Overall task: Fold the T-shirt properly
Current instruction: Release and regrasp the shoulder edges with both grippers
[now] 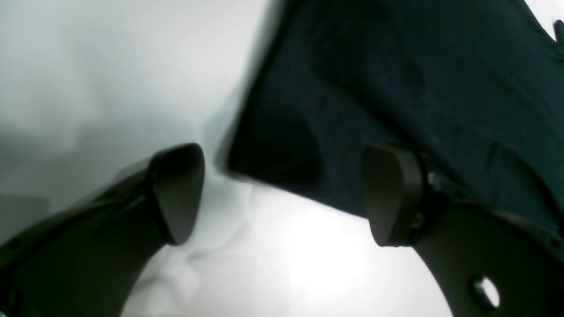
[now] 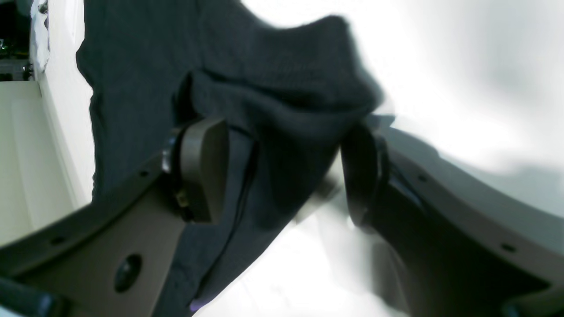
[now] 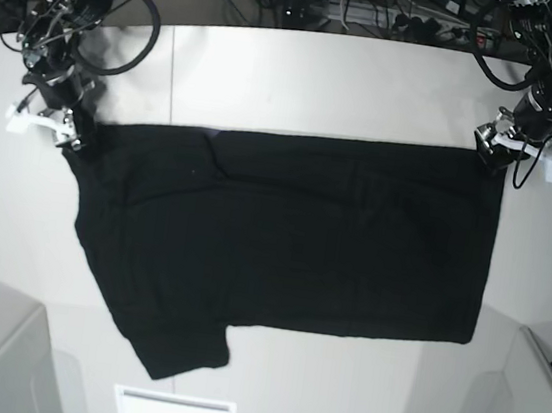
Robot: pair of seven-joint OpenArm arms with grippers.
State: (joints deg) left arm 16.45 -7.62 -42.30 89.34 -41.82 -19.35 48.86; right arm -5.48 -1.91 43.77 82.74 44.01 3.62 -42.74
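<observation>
So the T-shirt (image 3: 282,238) is spread flat on the white table (image 3: 322,81), long axis running side to side in the base view, one sleeve poking toward the near edge. The right gripper (image 2: 282,176) has its fingers (image 2: 205,169) apart with a bunched-up fold of shirt sitting between them. The left gripper (image 1: 282,193) is spread wide too, with the shirt's corner just beyond the fingertips and one finger (image 1: 390,193) over the cloth.

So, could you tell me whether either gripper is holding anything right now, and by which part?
Neither holds anything. The left gripper is open at a corner of the T-shirt; the right gripper is open around a bunched edge.
</observation>
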